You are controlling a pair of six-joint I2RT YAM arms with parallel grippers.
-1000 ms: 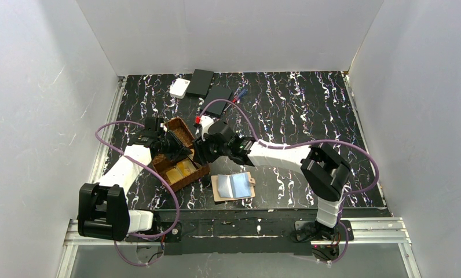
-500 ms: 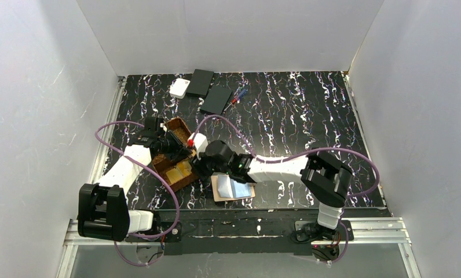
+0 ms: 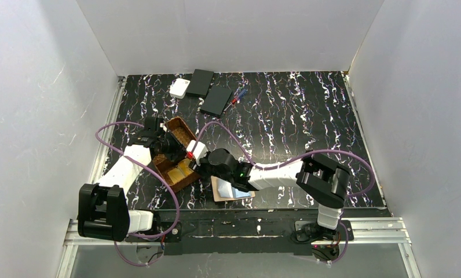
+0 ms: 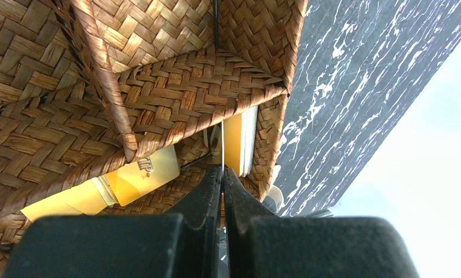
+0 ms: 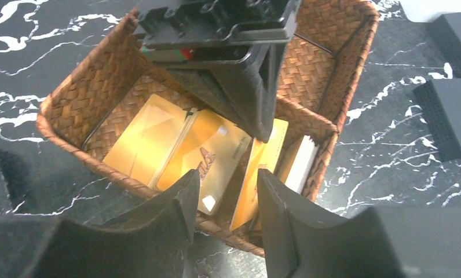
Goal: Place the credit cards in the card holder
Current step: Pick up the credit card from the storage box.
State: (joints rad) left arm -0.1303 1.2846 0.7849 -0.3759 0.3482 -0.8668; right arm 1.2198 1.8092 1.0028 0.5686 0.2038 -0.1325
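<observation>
Several orange-gold credit cards (image 5: 208,153) lie in the near compartment of the brown woven tray (image 5: 89,87). My left gripper (image 4: 223,169) reaches down into that compartment and is shut on the thin edge of one credit card (image 4: 222,147), which stands tilted on its side (image 5: 262,174). My right gripper (image 5: 228,188) hangs open just over the tray's near rim, nothing between its fingers, facing the left gripper (image 5: 257,130). The tan card holder (image 3: 218,194) lies open on the table right of the tray (image 3: 182,134), mostly covered by my right arm.
At the back stand a white square box (image 3: 179,88) and two flat black boxes (image 3: 201,82) (image 3: 217,99), with a screwdriver (image 3: 238,94) beside them. A woven divider (image 4: 176,87) splits the tray. White walls enclose the table.
My left gripper has closed on the upright card. My right arm has swung toward the near edge, now over the card holder, its jaws narrowing a little at the tray's rim.
</observation>
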